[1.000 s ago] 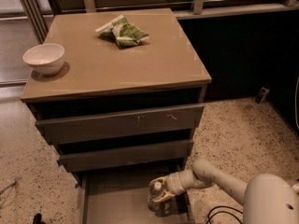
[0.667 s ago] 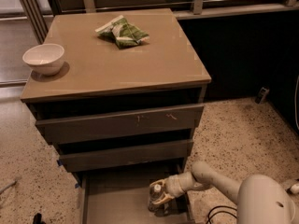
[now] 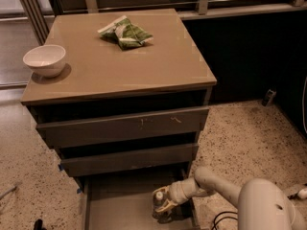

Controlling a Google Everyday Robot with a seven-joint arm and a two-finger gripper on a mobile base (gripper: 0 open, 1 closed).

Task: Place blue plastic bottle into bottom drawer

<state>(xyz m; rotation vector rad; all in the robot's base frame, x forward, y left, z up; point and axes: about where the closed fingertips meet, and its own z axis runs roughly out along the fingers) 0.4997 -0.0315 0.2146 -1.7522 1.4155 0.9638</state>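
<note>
Grey-brown and pulled well out at the foot of the cabinet, the bottom drawer [image 3: 120, 206] shows me its flat floor and thin side walls. On my feed the gripper [image 3: 164, 206] is down inside it, at the right-hand side near the front, with the pale arm [image 3: 216, 185] reaching in from the lower right. It is closed around the blue plastic bottle [image 3: 159, 198], which stands roughly upright between the yellowish fingers [image 3: 168, 205] with its white cap on top. I cannot make out whether the bottle's base is resting on the drawer floor or held just above it. The two wider drawers above, the middle drawer [image 3: 129, 159] and the top drawer [image 3: 122, 126], each stand slightly ajar, with a dark gap over each front. On the cabinet top [image 3: 144, 73] a white bowl [image 3: 44, 60] sits at the left edge, and a green and white snack bag [image 3: 125, 32] lies near the back, well apart from the bowl. Speckled terrazzo floor [image 3: 240, 133] runs around the cabinet on both sides.
</note>
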